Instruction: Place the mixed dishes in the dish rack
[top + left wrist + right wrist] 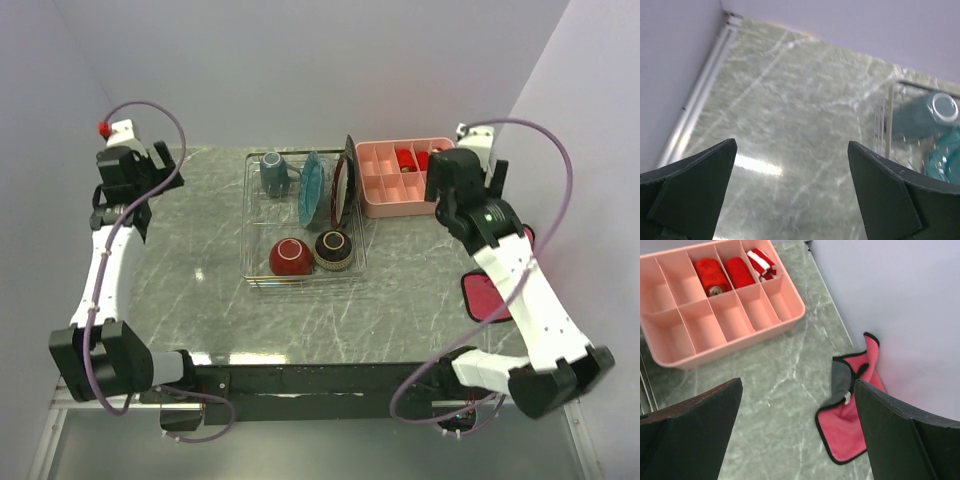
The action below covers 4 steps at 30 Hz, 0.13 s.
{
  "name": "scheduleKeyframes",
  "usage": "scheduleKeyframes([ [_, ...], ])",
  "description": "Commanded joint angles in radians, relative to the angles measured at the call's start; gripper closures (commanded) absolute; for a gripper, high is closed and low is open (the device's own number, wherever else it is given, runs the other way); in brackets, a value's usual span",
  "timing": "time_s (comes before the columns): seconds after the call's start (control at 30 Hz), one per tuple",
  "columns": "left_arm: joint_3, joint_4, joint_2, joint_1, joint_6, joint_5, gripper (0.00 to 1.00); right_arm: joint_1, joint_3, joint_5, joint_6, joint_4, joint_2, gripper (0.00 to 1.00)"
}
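The wire dish rack (pixel 248 225) stands mid-table. In it are a grey-blue mug (pixel 273 172), a teal scalloped plate (pixel 312 188) on edge, a red-rimmed plate (pixel 340 192) and a black square plate (pixel 350 170) on edge, a red bowl (pixel 291 257) and a dark patterned bowl (pixel 333 250). I cannot make out the clear glass. My left gripper (pixel 150 165) is open and empty over the far left of the table (pixel 792 150); the mug (pixel 920 120) and the teal plate (pixel 945 160) lie to its right. My right gripper (pixel 452 195) is open and empty (pixel 798 390) at the far right.
A pink compartment tray (pixel 400 208) with rolled-up red cloths (pixel 710 275) sits right of the rack; its front wall (pixel 735 347) shows in the right wrist view. A pink-red cloth (pixel 485 297) lies by the right wall (pixel 855 425). Walls close the table on three sides.
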Motion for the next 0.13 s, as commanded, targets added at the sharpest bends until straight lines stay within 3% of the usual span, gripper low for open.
scheduleKeyframes([
  [0.0,0.116,0.028,0.047,0.027,0.040,0.007,0.01,0.001,-0.112,-0.018,-0.042,0.078,-0.097,0.00],
  [0.1,0.180,0.022,0.088,0.027,0.052,0.010,0.00,0.000,-0.144,-0.004,-0.036,0.073,-0.148,0.00],
])
